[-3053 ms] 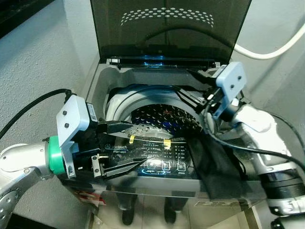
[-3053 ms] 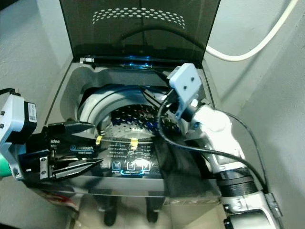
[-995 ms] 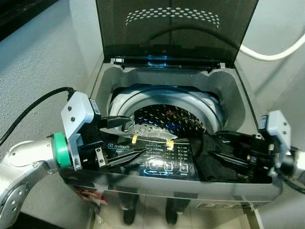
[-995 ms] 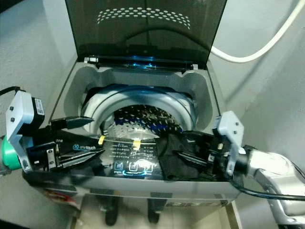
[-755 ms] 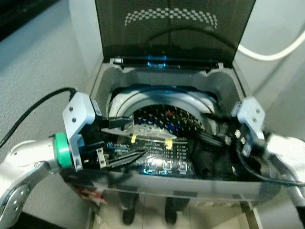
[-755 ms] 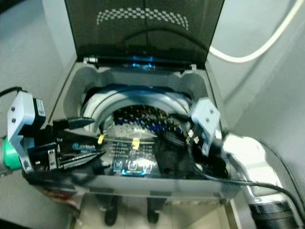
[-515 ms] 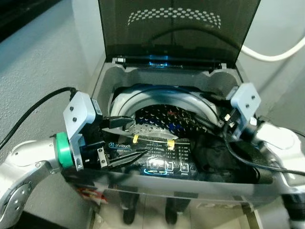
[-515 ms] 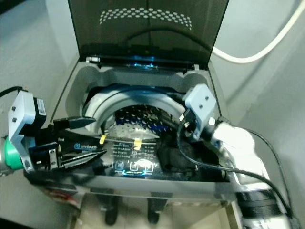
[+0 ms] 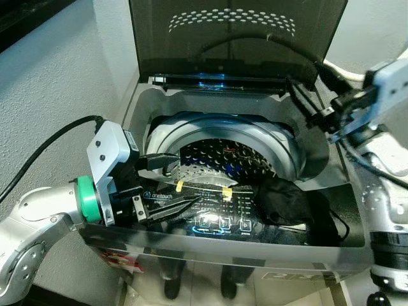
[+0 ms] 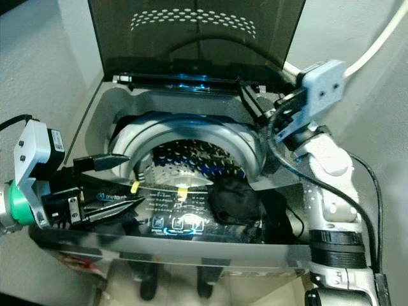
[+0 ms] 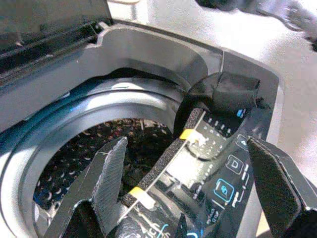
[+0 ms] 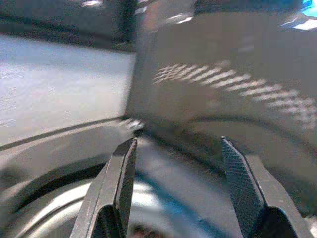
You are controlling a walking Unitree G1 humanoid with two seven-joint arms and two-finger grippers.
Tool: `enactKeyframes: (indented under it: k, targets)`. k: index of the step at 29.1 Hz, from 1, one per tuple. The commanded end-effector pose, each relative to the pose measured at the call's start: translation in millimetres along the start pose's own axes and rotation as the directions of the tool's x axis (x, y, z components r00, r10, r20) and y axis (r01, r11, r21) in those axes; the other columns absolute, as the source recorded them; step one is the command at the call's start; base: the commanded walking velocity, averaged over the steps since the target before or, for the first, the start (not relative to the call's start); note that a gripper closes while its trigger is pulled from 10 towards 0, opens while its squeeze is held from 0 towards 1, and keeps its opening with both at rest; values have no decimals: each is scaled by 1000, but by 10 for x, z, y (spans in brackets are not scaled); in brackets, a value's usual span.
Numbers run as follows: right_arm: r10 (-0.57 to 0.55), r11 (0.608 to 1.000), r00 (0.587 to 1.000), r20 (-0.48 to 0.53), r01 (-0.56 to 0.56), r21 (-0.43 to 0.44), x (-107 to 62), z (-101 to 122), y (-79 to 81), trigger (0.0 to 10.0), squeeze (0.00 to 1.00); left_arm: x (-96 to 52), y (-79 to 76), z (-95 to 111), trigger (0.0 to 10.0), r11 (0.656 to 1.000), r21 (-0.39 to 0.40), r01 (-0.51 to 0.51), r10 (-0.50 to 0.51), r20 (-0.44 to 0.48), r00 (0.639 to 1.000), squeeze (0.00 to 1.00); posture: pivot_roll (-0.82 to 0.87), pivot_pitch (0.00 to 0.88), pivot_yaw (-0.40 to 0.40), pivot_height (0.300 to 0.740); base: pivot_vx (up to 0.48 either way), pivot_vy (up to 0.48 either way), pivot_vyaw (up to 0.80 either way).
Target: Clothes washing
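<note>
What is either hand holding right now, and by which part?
Nothing. Both the left hand and right hand are open and empty; the black garment lies loose on the washer's front edge.

The top-loading washing machine (image 9: pixel 159 105) stands centred, its tinted lid (image 9: pixel 236 32) upright at 12 o'clock behind the perforated drum (image 9: pixel 223 156). The lit control panel (image 9: pixel 220 210) lies along the front rim at 6 o'clock, with the crumpled black garment (image 9: pixel 284 201) on the rim at 4 o'clock, just right of it. The left gripper (image 9: pixel 162 182) sits over the rim at 8 o'clock, the right gripper (image 9: pixel 306 102) above the back corner at 2 o'clock.
</note>
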State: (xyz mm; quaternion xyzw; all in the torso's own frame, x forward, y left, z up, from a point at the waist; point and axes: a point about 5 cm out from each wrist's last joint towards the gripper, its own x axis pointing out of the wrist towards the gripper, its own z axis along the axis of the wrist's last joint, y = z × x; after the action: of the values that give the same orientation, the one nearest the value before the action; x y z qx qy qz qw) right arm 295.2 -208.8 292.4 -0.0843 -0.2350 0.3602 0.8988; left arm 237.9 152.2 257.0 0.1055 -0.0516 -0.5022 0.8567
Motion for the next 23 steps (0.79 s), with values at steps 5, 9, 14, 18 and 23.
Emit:
enactKeyframes:
  k: [5,9,14,18,23]
  targets:
    - [259,966,954,-151,-254,56,-329,-27,172,10000,0,-13,-16,-18,10000,1000,1,13,-13,-9,1000,0,116,57,79,740,0,0,0]
    - [340,940,912,-229,-332,77,-416,-82,263,10000,0,-15,-11,-18,10000,1000,1,15,-15,-10,1000,0,117,55,82,740,0,0,0]
    - [410,912,872,-269,-384,144,-532,-42,278,10000,0,-19,3,-23,10000,1000,3,23,-23,-18,1000,0,106,57,89,740,0,0,0]
    - [447,892,862,-239,-411,185,-539,2,308,10000,0,-5,4,-27,10000,1000,2,30,-30,-17,999,0,101,57,92,740,0,0,0]
    - [602,794,772,-203,-552,254,-426,-48,632,10000,0,37,10,-28,10000,999,2,50,-50,-14,999,0,94,55,104,740,0,0,0]
